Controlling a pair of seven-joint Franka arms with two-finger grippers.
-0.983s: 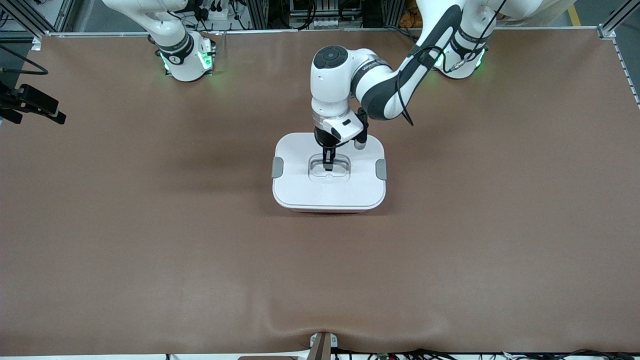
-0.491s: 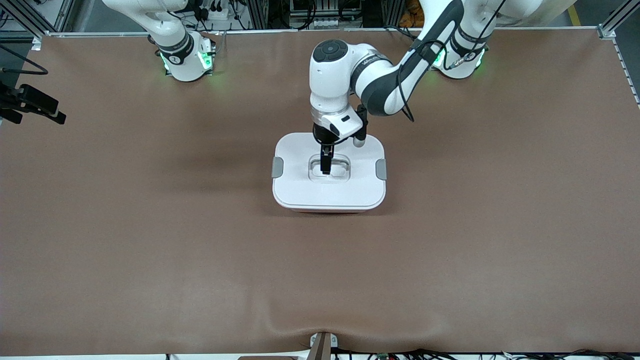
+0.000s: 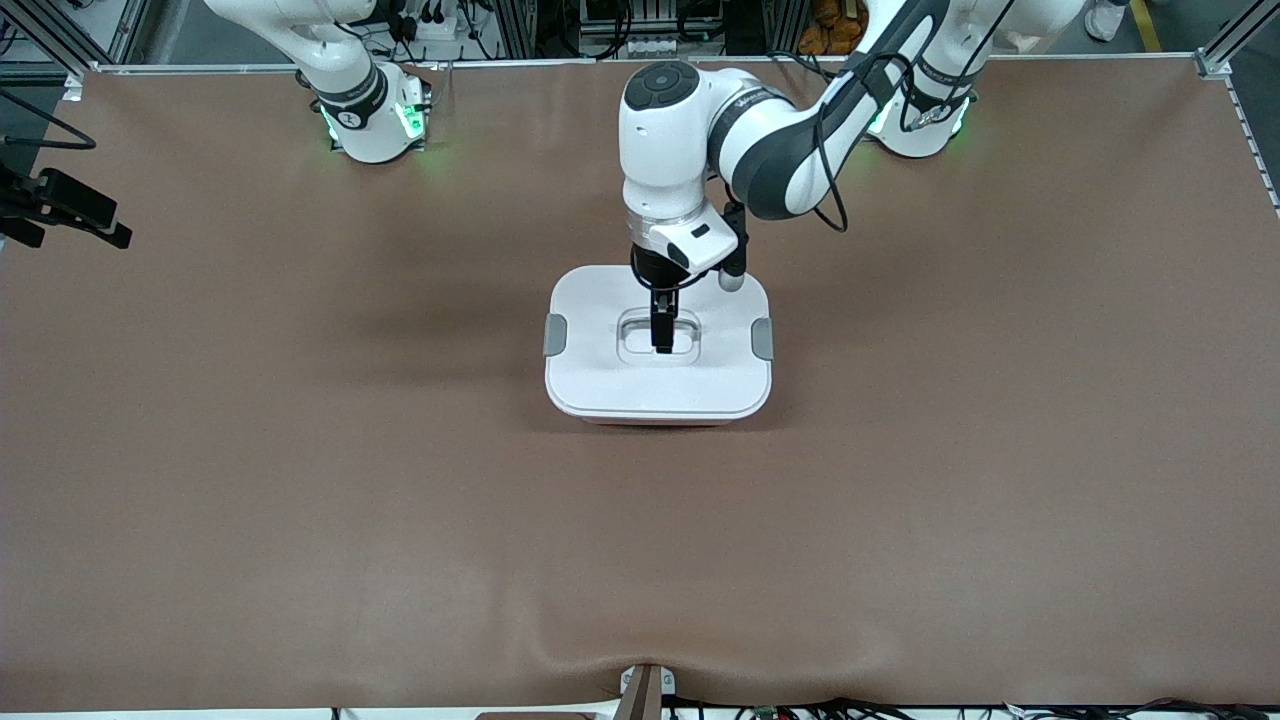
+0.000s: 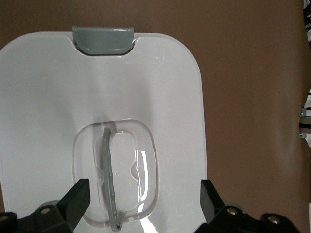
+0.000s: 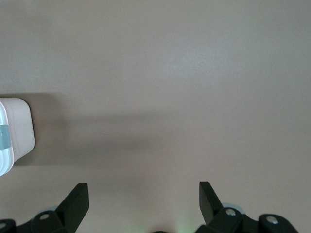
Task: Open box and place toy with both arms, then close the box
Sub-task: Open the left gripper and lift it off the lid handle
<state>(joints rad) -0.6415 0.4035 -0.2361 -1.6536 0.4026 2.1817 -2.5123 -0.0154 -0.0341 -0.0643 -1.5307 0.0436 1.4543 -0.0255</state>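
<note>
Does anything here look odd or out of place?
Nothing stands out. The box sits square on the table, lid flat and both clips in place. The open left gripper hangs over the handle. No toy shows.

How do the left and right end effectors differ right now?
The left end effector hangs over the white plastic lid's clear recessed handle, fingers straddling it without gripping; the right end effector waits over bare brown table, the box beside it. Both are open and hold nothing.
</note>
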